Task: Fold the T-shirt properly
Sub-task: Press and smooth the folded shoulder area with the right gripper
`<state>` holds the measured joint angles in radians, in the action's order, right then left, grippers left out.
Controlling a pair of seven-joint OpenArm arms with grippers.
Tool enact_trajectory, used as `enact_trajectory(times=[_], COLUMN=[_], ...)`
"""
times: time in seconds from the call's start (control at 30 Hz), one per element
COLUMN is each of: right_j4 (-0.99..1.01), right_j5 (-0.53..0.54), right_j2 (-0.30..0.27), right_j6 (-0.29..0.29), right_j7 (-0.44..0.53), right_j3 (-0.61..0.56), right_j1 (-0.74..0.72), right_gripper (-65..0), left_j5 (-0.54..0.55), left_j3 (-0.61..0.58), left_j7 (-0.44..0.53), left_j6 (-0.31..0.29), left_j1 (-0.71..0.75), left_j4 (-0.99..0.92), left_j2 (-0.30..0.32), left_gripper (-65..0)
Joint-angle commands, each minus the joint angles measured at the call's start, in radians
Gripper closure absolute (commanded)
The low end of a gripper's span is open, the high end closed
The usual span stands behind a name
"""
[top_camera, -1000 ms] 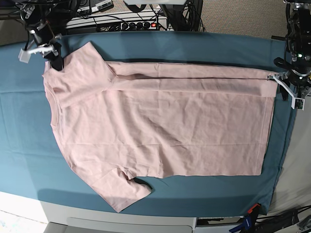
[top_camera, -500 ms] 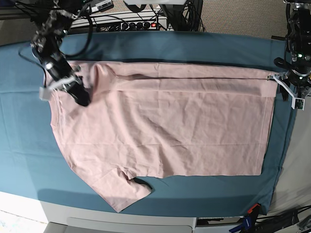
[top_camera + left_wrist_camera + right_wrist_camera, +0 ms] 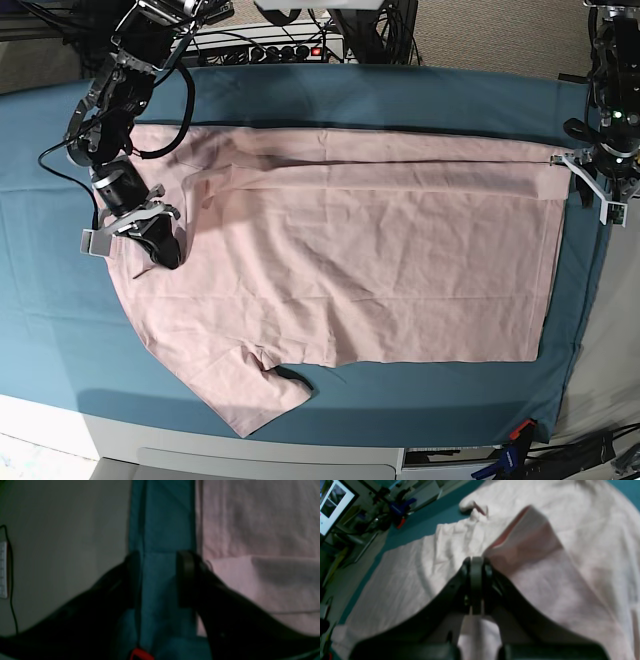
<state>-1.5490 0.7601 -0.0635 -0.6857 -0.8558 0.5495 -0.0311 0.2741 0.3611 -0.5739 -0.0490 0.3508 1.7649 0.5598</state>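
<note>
The pale pink T-shirt lies spread, plain side up, on the teal table cloth, with its far long edge folded in as a band. My right gripper is over the shirt's collar end, shut on the far sleeve, which is pulled in over the body. In the right wrist view the closed fingertips pinch a raised pink fold. My left gripper stands open beside the hem's far corner. In the left wrist view its gripper has only teal cloth in the gap, with the T-shirt just to the right.
A power strip and cables lie behind the table. The near sleeve reaches toward the white front edge. Clamps sit at the near right corner. A monitor and clutter stand beyond the cloth.
My right gripper has carried the far sleeve from the back left corner toward the front, laying it over the shirt's body. The left arm has not moved.
</note>
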Motion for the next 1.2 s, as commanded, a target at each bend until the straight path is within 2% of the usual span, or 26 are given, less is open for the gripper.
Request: enact_trajectory(times=[0.0,0.17,0.47,0.5,0.6,0.63,0.97,1.07,1.17], right_j4=[-0.014,-0.014,-0.014,-0.014,-0.014,-0.014,-0.014,-0.016,-0.035], right_j5=[0.024,0.024,-0.002,-0.015,-0.033,-0.033,-0.032,-0.015,0.067], right_j2=[-0.011,-0.011,-0.011,-0.011,-0.011,-0.011,-0.014,-0.014,-0.014], right_j6=[-0.012,-0.012,-0.012,-0.012,-0.012,-0.012,-0.012,-0.012,-0.012], right_j7=[0.032,0.077,0.081,0.083,0.095,0.101,0.088,0.036,-0.050], right_j3=[0.001,0.001,0.001,0.001,0.001,0.001,0.002,0.026,0.122], right_j1=[-0.021,-0.022,-0.022,-0.022,-0.022,-0.022,-0.021,-0.021,-0.019], right_gripper=[0.0,0.0,-0.8,-6.7,-29.5,-33.1,-33.5,-33.5,-33.5], left_j5=[-0.001,-0.001,-0.001,-0.001,-0.001,-0.001,-0.001,-0.002,-0.002], left_j3=[0.008,0.008,0.008,0.008,0.008,0.008,0.008,0.008,0.008], left_j7=[0.022,0.025,0.024,0.024,0.024,0.024,0.023,0.021,0.021], left_j6=[0.004,0.004,0.004,0.004,0.004,0.004,0.004,0.004,0.004], left_j1=[-0.008,-0.008,-0.008,-0.007,-0.008,-0.008,-0.008,-0.007,-0.007], left_j4=[0.013,0.013,0.013,0.013,0.013,0.013,0.013,0.013,0.013], left_j2=[0.019,0.019,0.019,0.019,0.019,0.019,0.019,0.019,0.019], left_gripper=[-24.9,-24.9,-24.9,-24.9,-24.9,-24.9,-24.9,-24.9,-24.9])
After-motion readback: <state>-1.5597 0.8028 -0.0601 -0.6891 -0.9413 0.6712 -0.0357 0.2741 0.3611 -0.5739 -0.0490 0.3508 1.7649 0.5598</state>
